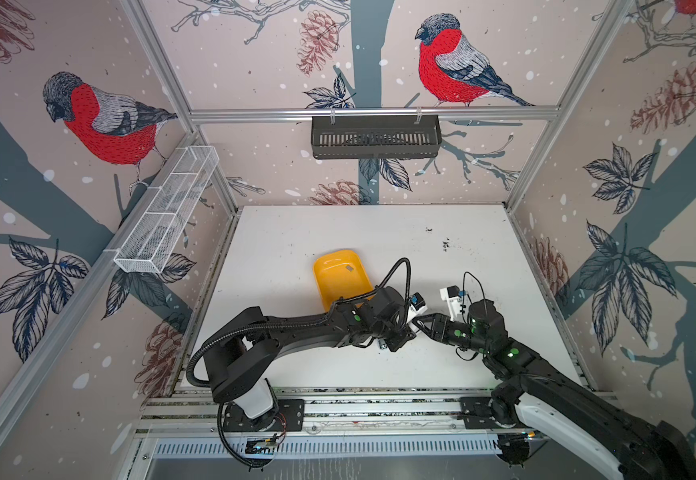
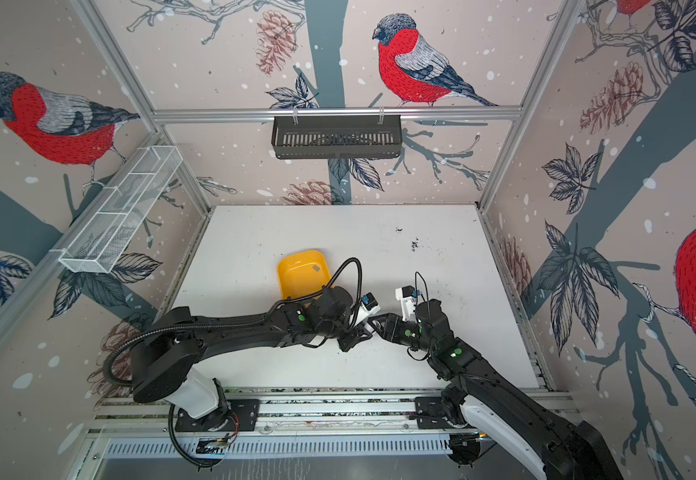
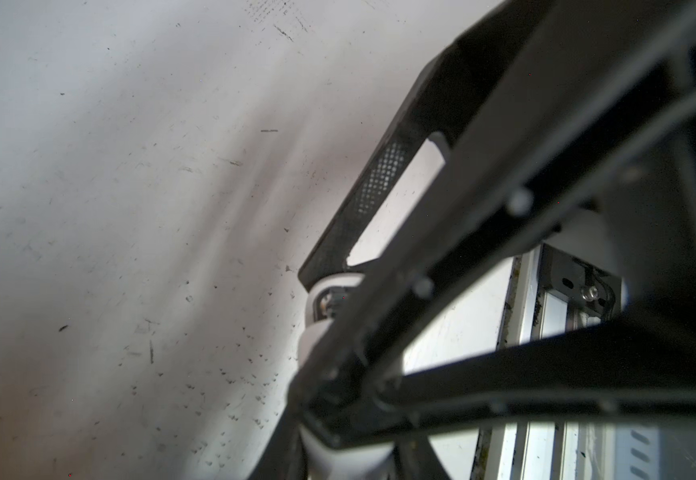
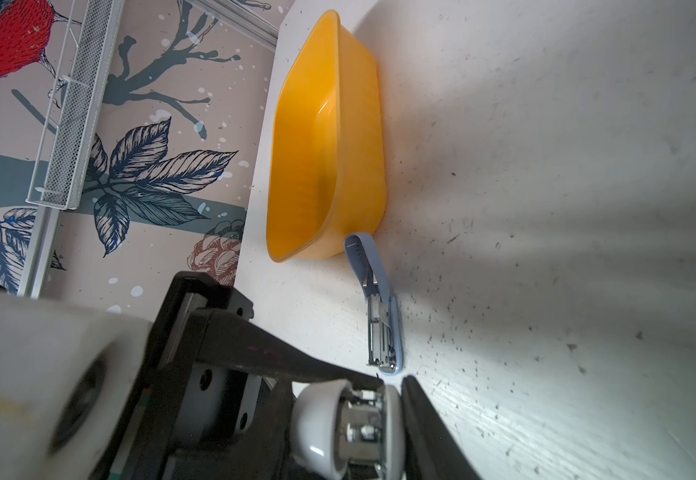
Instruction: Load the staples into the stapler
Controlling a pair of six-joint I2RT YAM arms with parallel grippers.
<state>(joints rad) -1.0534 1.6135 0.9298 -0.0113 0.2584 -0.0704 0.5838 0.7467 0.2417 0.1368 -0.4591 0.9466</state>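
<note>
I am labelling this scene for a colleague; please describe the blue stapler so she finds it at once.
Find the yellow tray on the white table. The blue stapler lies at one corner of the tray. It is swung open with its metal channel showing, unlike the white stapler between black gripper fingers.

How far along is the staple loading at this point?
Done: a blue stapler lies open on the table beside the tray; no loaded staples can be seen in it. In hand: the left gripper and right gripper both appear closed on a white stapler. Left: a staple strip lies in the tray, not yet picked up or inserted.
</note>
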